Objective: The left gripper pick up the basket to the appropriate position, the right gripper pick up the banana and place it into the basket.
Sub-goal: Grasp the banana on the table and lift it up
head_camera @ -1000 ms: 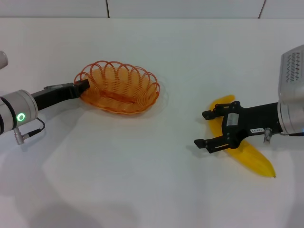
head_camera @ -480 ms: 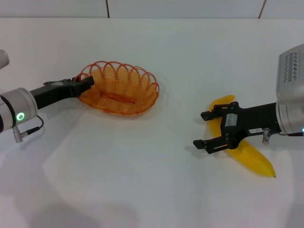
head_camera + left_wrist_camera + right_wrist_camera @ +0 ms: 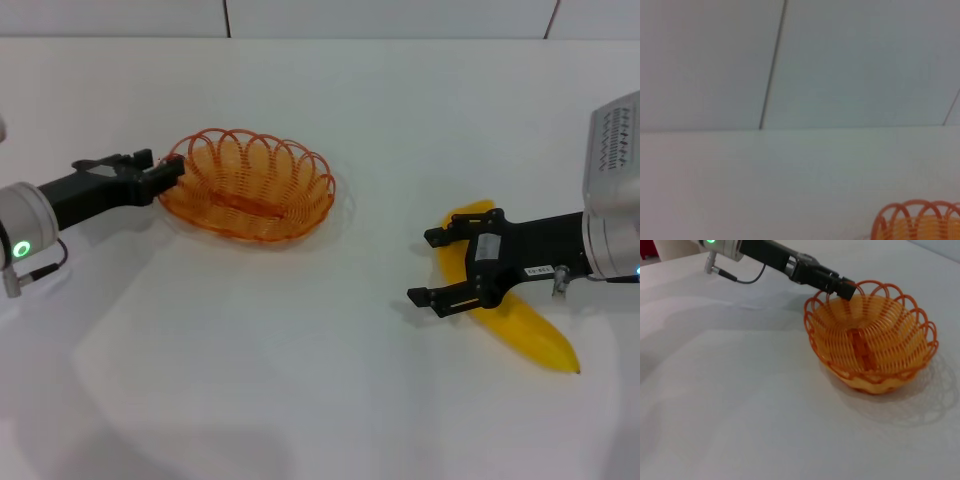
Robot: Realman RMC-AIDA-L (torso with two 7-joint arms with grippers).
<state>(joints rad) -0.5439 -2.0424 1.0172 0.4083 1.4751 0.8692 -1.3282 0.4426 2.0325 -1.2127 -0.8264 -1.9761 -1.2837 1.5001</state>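
Head view shows our open right gripper straddling the smooth, likely slippery banana at right; we'd grip mid-body, while the left gripper releases the light basket rim.

White table: basket, banana.

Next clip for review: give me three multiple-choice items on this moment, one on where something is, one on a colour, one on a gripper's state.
1. Where is the banana?
A. in the basket
B. on the table under the right gripper
C. held by the left gripper

2. What colour is the basket?
A. orange
B. blue
C. white

3. How does the right gripper stand?
A. shut on the basket
B. shut on the banana
C. open over the banana

Answers:
1 B, the banana lies on the white table beneath the gripper.
2 A, its looped wire is orange.
3 C, both fingers are spread apart with the banana below them; the left gripper is at the basket's rim.
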